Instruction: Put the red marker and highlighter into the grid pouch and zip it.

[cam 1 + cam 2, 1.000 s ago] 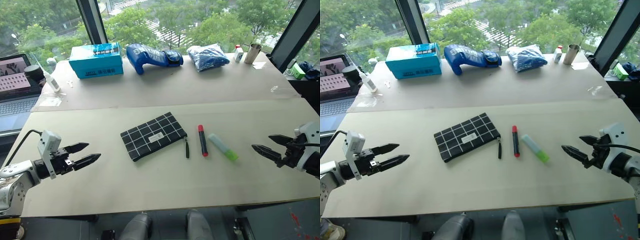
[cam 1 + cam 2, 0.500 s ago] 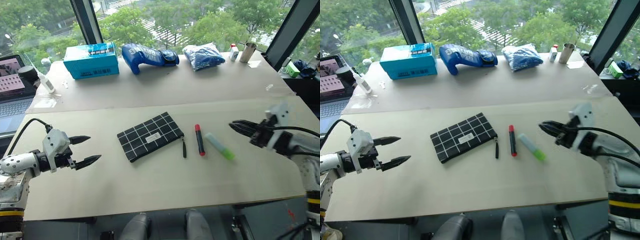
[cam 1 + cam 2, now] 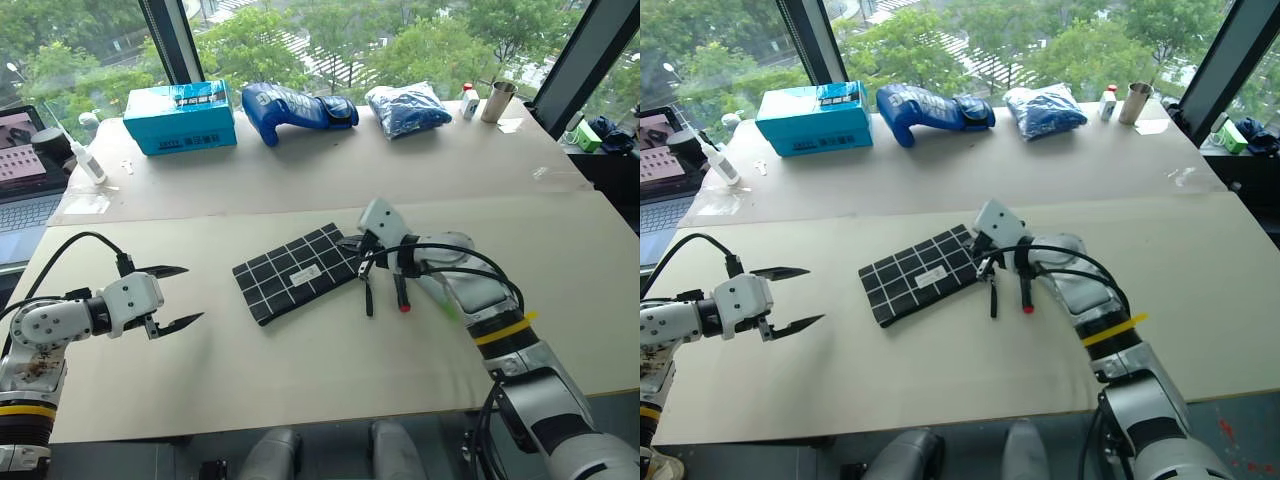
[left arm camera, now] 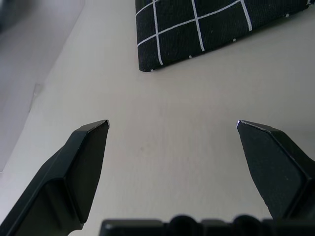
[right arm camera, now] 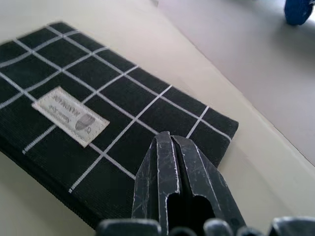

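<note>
While the grid pouch (image 3: 298,272) lay flat on the worktop (image 3: 300,370), the right claw (image 5: 170,147) (fingers pressed together, empty) hovered over its zipper end; the left claw (image 3: 172,297) gaped wide, well apart.

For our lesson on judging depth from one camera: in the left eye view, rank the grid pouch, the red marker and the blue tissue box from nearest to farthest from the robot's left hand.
1. Grid pouch, on the table to the right of the left hand.
2. Red marker, past the pouch's far end, partly under the right arm.
3. Blue tissue box, at the table's back edge by the window.
</note>
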{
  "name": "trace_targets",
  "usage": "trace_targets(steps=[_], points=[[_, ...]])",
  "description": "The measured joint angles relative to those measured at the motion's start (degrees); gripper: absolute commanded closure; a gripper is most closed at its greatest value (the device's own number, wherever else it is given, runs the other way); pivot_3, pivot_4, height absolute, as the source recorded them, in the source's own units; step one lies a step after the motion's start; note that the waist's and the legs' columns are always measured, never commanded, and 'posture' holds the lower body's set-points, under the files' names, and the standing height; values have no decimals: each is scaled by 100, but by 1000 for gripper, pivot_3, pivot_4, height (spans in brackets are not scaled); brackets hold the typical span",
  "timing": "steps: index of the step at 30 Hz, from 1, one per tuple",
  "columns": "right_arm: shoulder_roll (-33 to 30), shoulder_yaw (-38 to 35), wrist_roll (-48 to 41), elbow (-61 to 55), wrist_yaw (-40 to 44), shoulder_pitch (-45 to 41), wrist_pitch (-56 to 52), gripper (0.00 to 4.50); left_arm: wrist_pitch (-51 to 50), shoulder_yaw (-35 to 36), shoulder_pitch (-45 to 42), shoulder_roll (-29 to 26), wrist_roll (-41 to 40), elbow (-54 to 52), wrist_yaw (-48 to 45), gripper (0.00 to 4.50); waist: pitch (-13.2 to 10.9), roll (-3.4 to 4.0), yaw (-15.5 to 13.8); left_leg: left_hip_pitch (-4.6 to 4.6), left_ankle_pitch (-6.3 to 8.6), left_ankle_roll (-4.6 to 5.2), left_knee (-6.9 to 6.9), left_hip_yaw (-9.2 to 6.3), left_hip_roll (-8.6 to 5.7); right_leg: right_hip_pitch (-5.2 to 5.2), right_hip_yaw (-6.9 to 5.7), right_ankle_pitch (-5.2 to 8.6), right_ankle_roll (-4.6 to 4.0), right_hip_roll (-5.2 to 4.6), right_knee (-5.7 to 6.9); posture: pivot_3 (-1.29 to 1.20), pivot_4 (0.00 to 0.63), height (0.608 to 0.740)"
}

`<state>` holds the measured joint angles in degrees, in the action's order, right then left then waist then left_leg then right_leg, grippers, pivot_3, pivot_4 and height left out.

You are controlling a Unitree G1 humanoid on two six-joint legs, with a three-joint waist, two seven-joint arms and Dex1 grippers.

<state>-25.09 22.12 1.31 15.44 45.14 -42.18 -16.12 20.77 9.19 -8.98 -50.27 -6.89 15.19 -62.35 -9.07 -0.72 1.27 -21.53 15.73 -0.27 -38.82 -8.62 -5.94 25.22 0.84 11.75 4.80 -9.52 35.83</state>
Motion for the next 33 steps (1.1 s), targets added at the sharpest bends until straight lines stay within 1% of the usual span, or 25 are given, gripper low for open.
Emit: trace_targets(steps=[2,6,13,15,18,24,28,33], points=[[-79,205,224,42,161,39,153,4462,39,-105,-55,30,5,-87,6,0,0,0,8,-3,0,0,-2,1,0,2,0,0,0,0,2,0,150,740],[-192,388,516,-86,409,43,413,4462,78,-380,-205,44,83,-179,-3,0,2,-2,62,2,0,0,-2,1,2,0,-2,0,0,3,6,0,150,740],[4,402,861,90,143,16,599,4462,646,-1052,-594,134,619,-108,21,0,4,-4,115,19,0,0,-2,3,2,-11,-1,0,0,4,9,0,150,740],[28,389,880,126,88,15,604,4462,997,-1282,-788,280,883,28,137,0,5,-6,111,21,0,0,-4,6,2,-13,-1,0,0,4,11,0,150,740],[25,358,910,145,87,28,607,4462,1660,-1602,-1274,398,1351,498,425,0,11,-3,69,40,-1,-1,-5,17,-1,-29,-1,0,-1,2,3,0,150,740],[29,212,907,104,98,159,599,4462,2601,-2017,-1935,656,2094,1416,1296,0,23,8,-38,49,6,12,-8,48,-1,-33,0,0,-1,2,7,0,150,740],[38,179,887,-2,110,244,586,4462,2962,-2174,-2192,754,2303,1813,1680,0,24,9,-57,48,6,13,-12,50,-3,-34,0,-1,-2,2,9,0,150,740],[36,163,889,-41,113,272,584,4462,3077,-2223,-2238,903,2213,1955,1748,0,24,8,-55,46,5,11,-14,50,-3,-32,0,-1,-2,2,11,0,150,740]])
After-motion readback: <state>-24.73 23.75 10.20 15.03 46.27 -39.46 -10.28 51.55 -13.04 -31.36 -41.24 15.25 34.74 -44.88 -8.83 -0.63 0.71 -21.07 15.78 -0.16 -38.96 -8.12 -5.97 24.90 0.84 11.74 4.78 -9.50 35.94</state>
